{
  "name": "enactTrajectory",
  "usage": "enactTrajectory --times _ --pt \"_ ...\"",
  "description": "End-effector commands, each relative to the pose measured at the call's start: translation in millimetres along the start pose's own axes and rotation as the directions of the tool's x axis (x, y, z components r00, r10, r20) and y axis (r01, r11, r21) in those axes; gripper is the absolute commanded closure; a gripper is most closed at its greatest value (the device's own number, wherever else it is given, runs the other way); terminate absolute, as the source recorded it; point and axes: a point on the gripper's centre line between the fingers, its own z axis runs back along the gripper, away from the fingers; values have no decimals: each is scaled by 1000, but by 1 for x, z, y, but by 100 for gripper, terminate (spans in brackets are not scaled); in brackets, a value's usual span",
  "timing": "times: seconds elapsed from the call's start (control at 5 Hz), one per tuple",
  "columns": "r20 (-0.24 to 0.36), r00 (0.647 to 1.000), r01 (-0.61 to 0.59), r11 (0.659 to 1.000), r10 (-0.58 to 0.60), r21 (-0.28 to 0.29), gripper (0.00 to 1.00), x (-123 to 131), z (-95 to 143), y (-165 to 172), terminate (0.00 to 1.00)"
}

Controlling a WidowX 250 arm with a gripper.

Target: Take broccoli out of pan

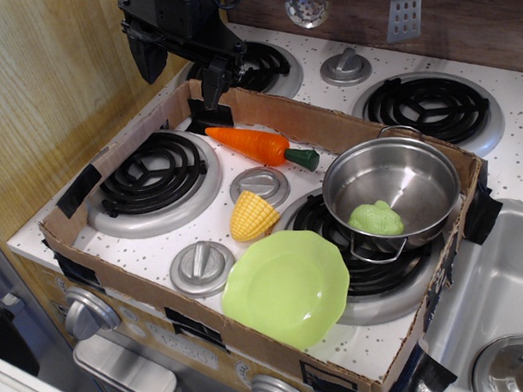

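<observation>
The pale-green lumpy broccoli (pixel 376 218) lies inside the shiny steel pan (pixel 407 168), against its near wall. The pan stands on the front right burner (pixel 381 277) inside the cardboard-walled area. My black gripper (pixel 181 74) hangs high over the back left corner of the box, far left of the pan. Its two fingers (pixel 148 60) stand apart, and nothing is between them.
A lime-green scalloped plate (pixel 287 286) lies in front of the pan. A yellow corn cob (pixel 252 215) and an orange carrot (pixel 255 144) lie mid-stove. The cardboard wall (pixel 328 120) rings the two burners. A sink (pixel 513 301) is at the right.
</observation>
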Motion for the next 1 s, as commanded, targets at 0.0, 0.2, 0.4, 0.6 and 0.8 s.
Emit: enactTrajectory --times 0.0,0.2,0.4,0.6,0.8 --pt "0 1000 0 1000 0 0 0 0 0 0 0" --pt "30 998 -57 998 57 -5 0 4 21 -9 0" --pt "-3 998 -69 995 69 -69 0 16 45 -19 0" --pt "8 994 -108 986 110 -124 0 20 59 -35 0" --pt "30 970 -230 955 239 -189 0 20 62 -69 0"
